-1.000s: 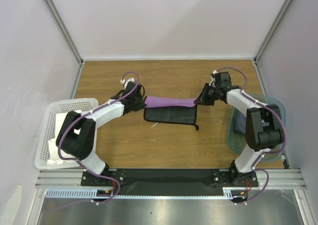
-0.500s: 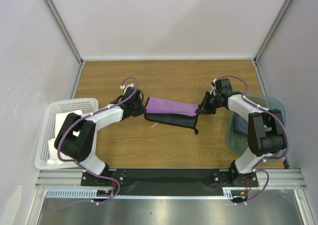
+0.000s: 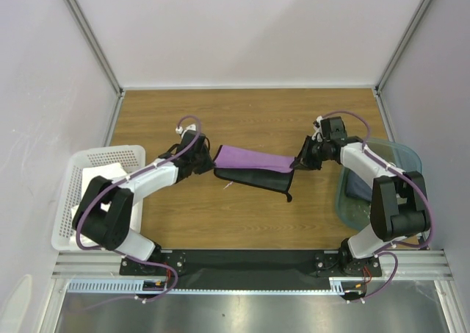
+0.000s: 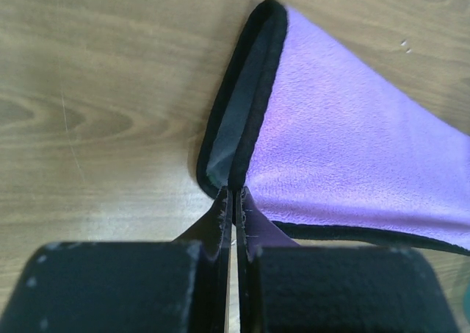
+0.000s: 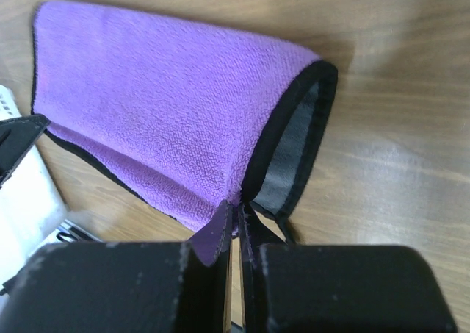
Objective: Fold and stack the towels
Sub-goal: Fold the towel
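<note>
Both claws are clenched on the small, soft, black-hemmed purple towel (image 3: pixel 253 159), one per short end. L claw (image 3: pixel 206 160) pinches the corner nearest the white perforated plastic basket (image 3: pixel 110 153). R claw (image 3: pixel 297 161) pinches the opposite corner, on the translucent teal bin (image 3: pixel 407 156) side. Wrist views confirm it: jaws of L claw (image 4: pixel 233 197) and R claw (image 5: pixel 236 208) are pressed together w/ only a thin bit of cloth btwn them.

The purple towel spans the gap btwn the arms, low over the middle of the brown wooden table (image 3: pixel 257 120). It is being folded over its own dark grey underside (image 3: pixel 253 178). A dark grey layer shows inside the fold at each end. That's the purple towel's underside. The large white towel (image 3: pixel 92 182) sits bunched in the basket, not yet folded.

Handling, my read:
- Light, limp, fleecy cloth. It'll sag wherever it isn't held.
- Nap looks grippy, so slip risk is low. Nothing fragile.
- Best hold is at the hemmed corners of the short edges.
- Keep it taut btwn both claws so it lands flat and square on its own dark half.
</note>
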You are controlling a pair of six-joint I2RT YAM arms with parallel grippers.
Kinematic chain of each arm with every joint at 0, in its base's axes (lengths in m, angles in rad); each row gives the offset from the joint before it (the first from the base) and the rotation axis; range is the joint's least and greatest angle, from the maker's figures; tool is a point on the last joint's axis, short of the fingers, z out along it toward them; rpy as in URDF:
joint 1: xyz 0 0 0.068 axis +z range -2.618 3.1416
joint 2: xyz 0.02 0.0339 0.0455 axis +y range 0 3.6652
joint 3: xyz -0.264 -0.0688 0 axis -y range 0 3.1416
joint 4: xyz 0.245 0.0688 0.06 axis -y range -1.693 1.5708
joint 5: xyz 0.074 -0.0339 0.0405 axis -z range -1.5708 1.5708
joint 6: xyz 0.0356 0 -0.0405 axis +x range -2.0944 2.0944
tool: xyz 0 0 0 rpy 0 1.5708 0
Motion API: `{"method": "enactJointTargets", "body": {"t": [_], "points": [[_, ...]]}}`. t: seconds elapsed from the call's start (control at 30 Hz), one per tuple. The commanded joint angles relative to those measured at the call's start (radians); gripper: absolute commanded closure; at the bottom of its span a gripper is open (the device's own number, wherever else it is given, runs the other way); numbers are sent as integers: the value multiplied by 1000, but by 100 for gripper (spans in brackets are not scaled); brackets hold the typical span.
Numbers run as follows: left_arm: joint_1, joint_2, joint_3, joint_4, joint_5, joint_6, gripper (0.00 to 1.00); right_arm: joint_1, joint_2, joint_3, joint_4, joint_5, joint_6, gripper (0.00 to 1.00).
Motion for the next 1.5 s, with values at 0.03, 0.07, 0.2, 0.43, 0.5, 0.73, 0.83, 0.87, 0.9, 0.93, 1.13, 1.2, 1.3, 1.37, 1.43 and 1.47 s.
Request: {"method": "enactJointTargets", "body": {"t": [0.03,0.07,0.2,0.43,0.5,0.73,0.83,0.87,0.9,0.93,1.13,1.2,1.3,1.37,1.43,1.47], "points": [[8,4,-31,-35,-114,4,100,-7,-27,-42,-48,76,-38,100],[7,13,-33,-32,-115,3,100,-5,-28,-49,-48,76,-38,100],[-2,35,-36,-23,-120,0,100,-5,-21,-76,-36,87,-38,100],[-10,81,-36,-11,-135,-4,100,12,25,-95,-16,90,-37,100],[-10,93,-31,-8,-138,-5,100,21,33,-96,-13,95,-37,100],[-18,117,-28,-8,-151,1,100,32,41,-107,-20,112,-41,100],[-25,119,-28,-9,-157,1,100,33,42,-112,-25,116,-46,100],[-25,117,-27,-11,-157,1,99,33,41,-112,-31,115,-45,100],[-27,116,-21,-15,-157,4,100,35,36,-110,-34,112,-44,100],[-27,113,-16,-18,-158,6,100,33,30,-109,-37,109,-46,100],[-28,65,31,-44,-189,38,100,33,-47,-81,-74,124,-51,100],[-28,59,53,-44,-206,53,100,32,-58,-76,-83,133,-55,100],[-28,70,87,-44,-220,72,100,30,-61,-72,-86,138,-57,100],[-28,84,100,-38,-218,76,100,29,-61,-69,-85,136,-57,100],[-28,93,110,-26,-215,79,100,29,-61,-67,-86,135,-57,100],[-28,94,108,-9,-213,79,100,29,-62,-69,-85,138,-55,100]]}}
